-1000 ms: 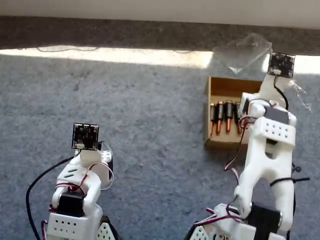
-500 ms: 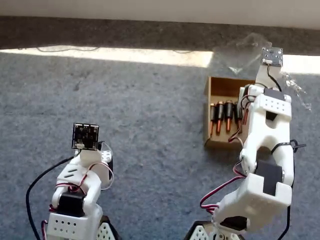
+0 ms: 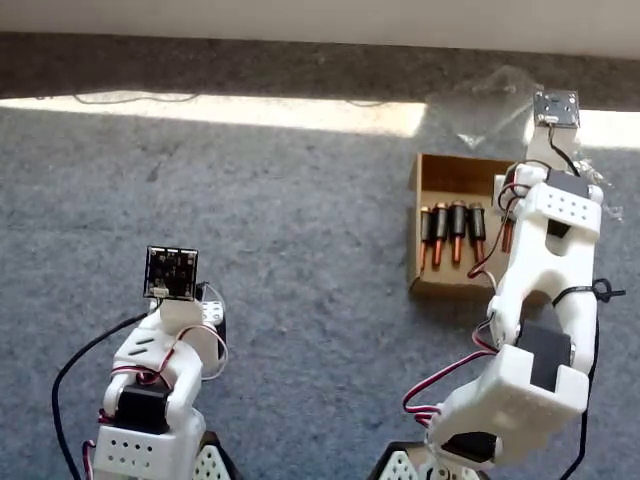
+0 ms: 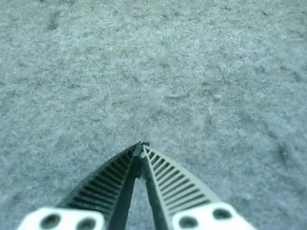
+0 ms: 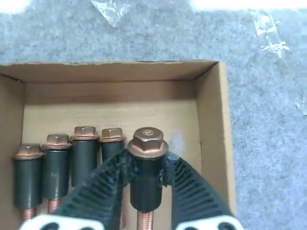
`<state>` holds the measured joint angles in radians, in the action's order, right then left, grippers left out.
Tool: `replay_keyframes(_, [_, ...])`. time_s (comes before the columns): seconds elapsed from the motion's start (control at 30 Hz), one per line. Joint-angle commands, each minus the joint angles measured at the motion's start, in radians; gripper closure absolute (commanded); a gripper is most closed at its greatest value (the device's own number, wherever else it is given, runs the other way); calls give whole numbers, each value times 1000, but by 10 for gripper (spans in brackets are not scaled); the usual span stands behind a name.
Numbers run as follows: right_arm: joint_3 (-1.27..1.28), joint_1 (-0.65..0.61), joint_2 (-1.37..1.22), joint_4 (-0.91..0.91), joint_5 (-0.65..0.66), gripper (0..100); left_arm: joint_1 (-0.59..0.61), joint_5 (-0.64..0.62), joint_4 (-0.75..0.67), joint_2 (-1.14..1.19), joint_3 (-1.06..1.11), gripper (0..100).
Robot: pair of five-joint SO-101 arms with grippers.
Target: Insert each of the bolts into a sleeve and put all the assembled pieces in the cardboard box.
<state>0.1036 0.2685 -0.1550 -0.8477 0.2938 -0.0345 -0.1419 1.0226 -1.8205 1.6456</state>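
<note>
Right gripper [image 5: 146,162] clamping sleeved bolt [image 5: 147,142], apparently just above cardboard box [image 5: 211,129], beside four others [image 5: 85,155]

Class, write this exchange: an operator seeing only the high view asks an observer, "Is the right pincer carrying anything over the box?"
Observer: Yes, the right pincer is shut on a bolt in its sleeve, over the cardboard box.
Operator: Where beside the four pieces?
Observer: Next to the row's end piece, bare box floor beyond.
Operator: And the left pincer?
Observer: Shut on nothing, over the grey carpet.
</note>
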Motion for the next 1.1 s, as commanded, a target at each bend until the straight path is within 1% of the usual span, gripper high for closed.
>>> replay_keyframes(0.0, [-59, 7, 18, -4, 15, 988, 2, -8, 11, -8, -8, 990])
replay_keyframes(0.13, [-59, -5, 18, -4, 52, 961, 2, -8, 11, -8, -8, 990])
replay_keyframes(0.3, [-62, -10, 2, -4, 52, 961, 2, -8, 11, -8, -8, 990])
replay_keyframes(0.53, [-67, -10, -139, -1, 51, 961, 2, -6, 6, -8, 2, 990])
replay_keyframes(0.87, [-61, -12, -156, -4, 51, 956, 2, -6, 5, -8, 7, 990])
replay_keyframes(0.9, [-59, -15, -156, -4, 51, 947, 2, -6, 5, -8, 7, 990])
replay_keyframes(1.03, [-59, -47, -156, -4, 51, 854, 2, -6, 5, -8, 7, 990])
replay_keyframes(1.07, [-59, -54, -154, -4, 51, 851, 2, -6, 5, -8, 7, 989])
